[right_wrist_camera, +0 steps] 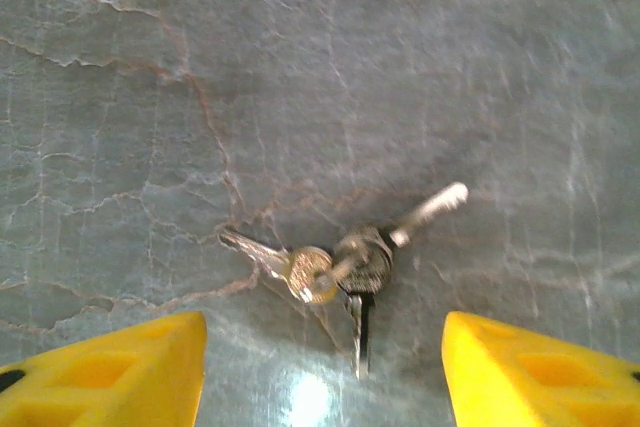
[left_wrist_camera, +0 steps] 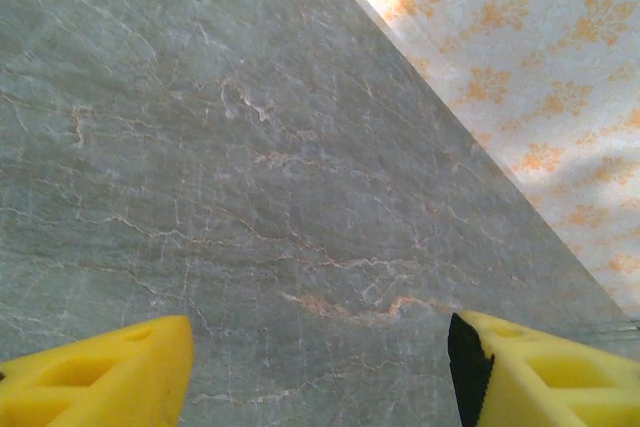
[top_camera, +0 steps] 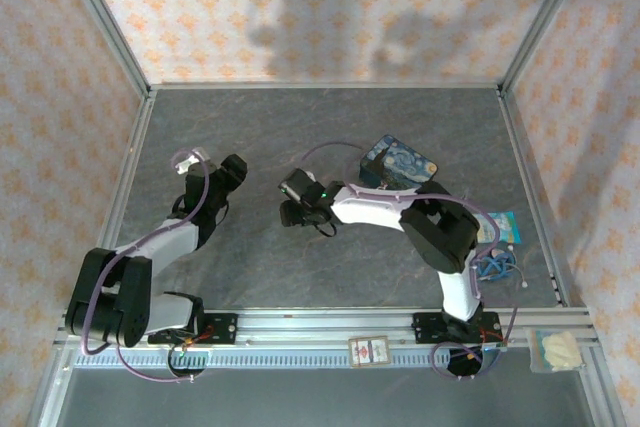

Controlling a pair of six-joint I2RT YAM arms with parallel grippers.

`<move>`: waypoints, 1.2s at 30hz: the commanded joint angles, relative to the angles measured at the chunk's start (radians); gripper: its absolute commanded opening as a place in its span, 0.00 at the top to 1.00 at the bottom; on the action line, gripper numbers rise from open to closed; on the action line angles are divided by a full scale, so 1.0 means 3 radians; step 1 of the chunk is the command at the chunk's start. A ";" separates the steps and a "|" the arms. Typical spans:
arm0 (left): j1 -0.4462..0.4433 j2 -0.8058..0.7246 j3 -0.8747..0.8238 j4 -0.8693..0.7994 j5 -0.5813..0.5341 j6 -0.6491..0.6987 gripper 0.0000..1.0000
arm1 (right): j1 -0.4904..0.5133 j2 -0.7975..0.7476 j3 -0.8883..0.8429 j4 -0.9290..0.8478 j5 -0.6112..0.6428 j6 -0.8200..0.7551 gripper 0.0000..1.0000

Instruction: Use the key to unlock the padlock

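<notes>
From above, the left arm (top_camera: 170, 237) reaches up from the lower left of the picture and bends toward the middle. Its dark tip, the left gripper (top_camera: 232, 171), sits left of the middle. The right arm (top_camera: 380, 209) comes up from the lower right, folds at the elbow and stretches left. The right gripper (top_camera: 296, 209) hangs over the middle of the grey table (top_camera: 330, 127). On both, the jaws are tucked under dark wrist parts, so from here I cannot tell how wide they are. A painted box (top_camera: 400, 162) lies just past the right arm, and the arm covers part of it.

In the left wrist view, the left gripper (left_wrist_camera: 320, 367) shows two yellow fingers (left_wrist_camera: 110, 372) in the bottom corners, cut off by the edge. They stand far apart. Only bare table is between them, and they hold nothing. A patterned wall (left_wrist_camera: 540, 67) is at the upper right.

In the right wrist view, the right gripper (right_wrist_camera: 322, 357) also has its yellow fingers (right_wrist_camera: 530, 367) far apart in the bottom corners, cut off. They touch nothing. A small bunch of metal lies on the table in the lower middle, between the fingers and a bit above them. The key (right_wrist_camera: 258, 250) points left. The dark lump beside it looks like more key heads (right_wrist_camera: 368, 259), but the picture is blurry and I cannot be sure. A pale stick (right_wrist_camera: 435, 205) pokes out to the upper right. A second key (right_wrist_camera: 358, 332) points down.
</notes>
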 commanded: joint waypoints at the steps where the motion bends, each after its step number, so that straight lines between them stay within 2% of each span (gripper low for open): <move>1: 0.0023 0.0029 -0.0026 0.0209 0.0098 -0.0060 0.31 | 0.0002 0.0021 0.0214 0.0118 0.0213 -0.0517 0.36; 6: 0.0021 -0.0003 -0.0052 0.0207 0.0099 -0.0064 0.31 | -0.0002 0.0435 0.0767 -0.0126 0.0239 -0.1084 0.36; 8: 0.0023 -0.0045 -0.0068 0.0186 0.0076 -0.0065 0.31 | -0.0002 0.0592 0.0963 -0.0258 0.0126 -0.1278 0.36; 12: 0.0032 -0.0134 -0.0097 0.0132 0.0018 -0.0045 0.30 | -0.0009 0.0707 0.1037 -0.0318 -0.0048 -0.1411 0.36; 19: 0.0049 -0.0215 -0.0082 0.0097 -0.0031 -0.0014 0.30 | -0.0012 0.0631 0.0787 -0.0262 -0.0062 -0.1351 0.37; 24: 0.0048 -0.0207 -0.0049 0.0102 -0.0004 -0.0011 0.30 | -0.0013 0.0416 0.0404 -0.0270 -0.0115 -0.1312 0.39; 33: 0.0050 -0.0158 -0.0054 0.0186 0.0078 -0.0085 0.30 | -0.0012 0.0129 -0.0093 -0.0229 -0.0138 -0.1265 0.46; 36: 0.0048 -0.0152 -0.0044 0.0187 0.0078 -0.0085 0.30 | -0.0012 0.0158 -0.0124 -0.0186 -0.0061 -0.1247 0.54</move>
